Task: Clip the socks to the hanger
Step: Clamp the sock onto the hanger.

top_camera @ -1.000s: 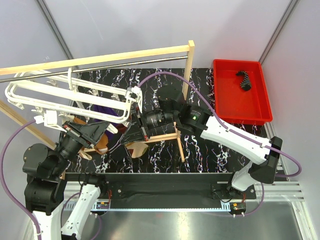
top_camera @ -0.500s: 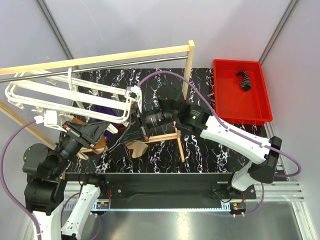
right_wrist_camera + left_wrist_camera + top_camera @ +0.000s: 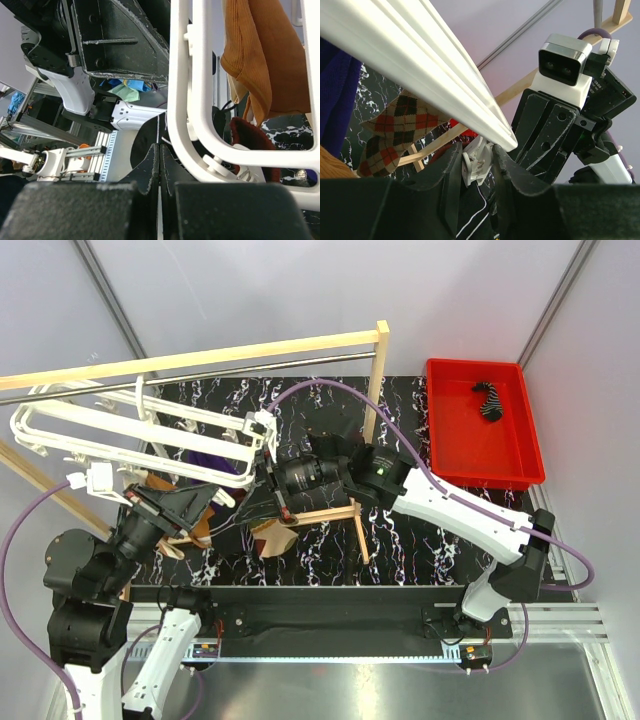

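The white hanger (image 3: 140, 435) hangs at the left; its frame shows in the right wrist view (image 3: 182, 100). My left gripper (image 3: 476, 155) is shut on a dangling white clip (image 3: 479, 162) under the hanger's rail (image 3: 420, 65), one jaw on each side. A black sock with thin white stripes (image 3: 475, 215) sits just below that clip. My right gripper (image 3: 159, 150) is shut on this sock's edge (image 3: 150, 145). In the top view both grippers meet under the hanger's right end (image 3: 245, 502). An orange sock (image 3: 260, 60), an argyle sock (image 3: 395, 125) and a purple sock (image 3: 210, 458) hang there.
A wooden-post frame (image 3: 378, 380) with a metal rod (image 3: 200, 375) spans the back; its base bar (image 3: 320, 515) lies under my right wrist. A red bin (image 3: 450, 455) at the back right holds another black striped sock (image 3: 490, 400).
My right arm has shifted only slightly left. My left arm has barely moved.
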Controlling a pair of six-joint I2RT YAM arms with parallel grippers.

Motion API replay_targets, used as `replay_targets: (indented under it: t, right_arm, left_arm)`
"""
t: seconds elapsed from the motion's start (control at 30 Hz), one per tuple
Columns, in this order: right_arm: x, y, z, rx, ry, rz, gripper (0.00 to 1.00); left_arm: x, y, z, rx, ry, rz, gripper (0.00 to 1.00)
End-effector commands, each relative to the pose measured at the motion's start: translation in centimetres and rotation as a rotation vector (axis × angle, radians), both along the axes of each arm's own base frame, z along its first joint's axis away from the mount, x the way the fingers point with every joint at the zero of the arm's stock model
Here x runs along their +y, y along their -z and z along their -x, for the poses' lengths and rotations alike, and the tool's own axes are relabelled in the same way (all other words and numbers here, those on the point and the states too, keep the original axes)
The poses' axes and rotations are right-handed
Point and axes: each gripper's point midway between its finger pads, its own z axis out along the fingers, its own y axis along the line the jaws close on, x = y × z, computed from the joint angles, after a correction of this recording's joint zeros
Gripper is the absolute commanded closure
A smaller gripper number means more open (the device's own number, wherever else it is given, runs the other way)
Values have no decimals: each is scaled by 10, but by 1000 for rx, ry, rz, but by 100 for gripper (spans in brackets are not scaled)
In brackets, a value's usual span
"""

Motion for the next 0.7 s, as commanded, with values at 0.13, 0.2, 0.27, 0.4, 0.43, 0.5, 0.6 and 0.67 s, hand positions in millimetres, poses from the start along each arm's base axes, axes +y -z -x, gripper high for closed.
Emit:
replay_targets:
  t: [0.13,0.2,0.27,0.4,0.43,0.5,0.6,0.67]
  right_arm:
    - [5,-22,-2,-61,8,-56,100]
    - [5,-24,-2,-66,9,-62,100]
    - [6,-25,-2,-65,8,-63,100]
    - [6,-27,-2,-70,9,-70,100]
    - [7,-27,-2,-69,8,-69,100]
    - [8,-27,-3,-71,8,-70,100]
    - [9,-25,-4,-69,11,-65,100]
    - [11,-23,-5,-68,12,-62,100]
  left_arm:
    - [-8,1,14,9,69,-8,100]
    - [-9,1,14,9,72,-10,100]
    - [-8,1,14,9,69,-8,100]
    - [-7,0,16,1,61,-7,82]
    - [-6,0,18,-4,61,-8,78]
    - [-6,-1,19,-12,61,-10,68]
    - [-6,-2,20,-18,58,-9,61]
    - [-5,-2,21,-19,56,-9,55]
